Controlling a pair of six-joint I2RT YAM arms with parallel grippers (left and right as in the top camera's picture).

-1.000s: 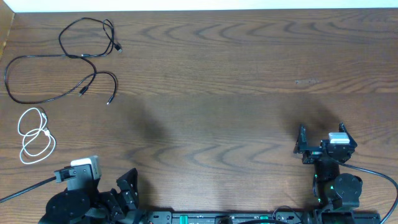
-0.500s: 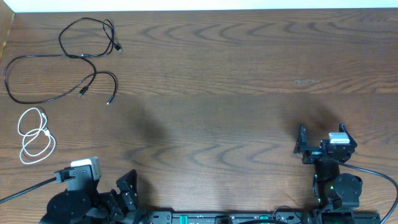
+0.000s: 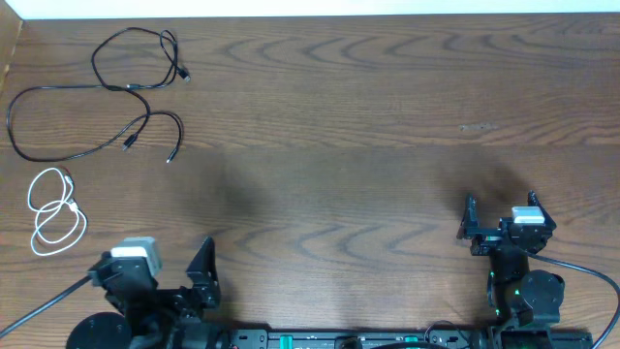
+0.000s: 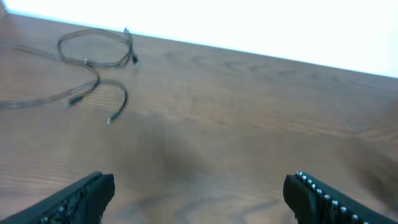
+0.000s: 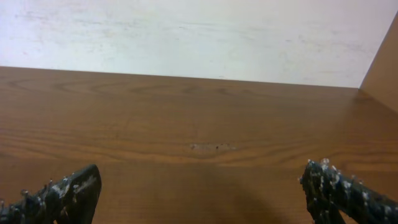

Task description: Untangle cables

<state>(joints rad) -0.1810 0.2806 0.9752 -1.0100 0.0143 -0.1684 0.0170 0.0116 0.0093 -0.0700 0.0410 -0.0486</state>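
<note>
Long black cables (image 3: 116,87) lie in loose overlapping loops at the table's far left; they also show, blurred, in the left wrist view (image 4: 93,59). A shorter white cable (image 3: 53,211) lies coiled below them near the left edge. My left gripper (image 3: 170,281) is open and empty at the front left, well short of the cables; its fingers (image 4: 199,196) stand wide apart. My right gripper (image 3: 504,225) is open and empty at the front right, far from the cables; its fingers (image 5: 202,196) are spread over bare wood.
The wooden table (image 3: 339,126) has a raised wooden side at the far left (image 3: 10,44) and another at the right (image 5: 382,62). A pale wall (image 5: 186,37) runs behind the table's back edge.
My left arm has shifted and turned a little at the front left, with its fingers now further forward. The cables and the right arm have not moved.
</note>
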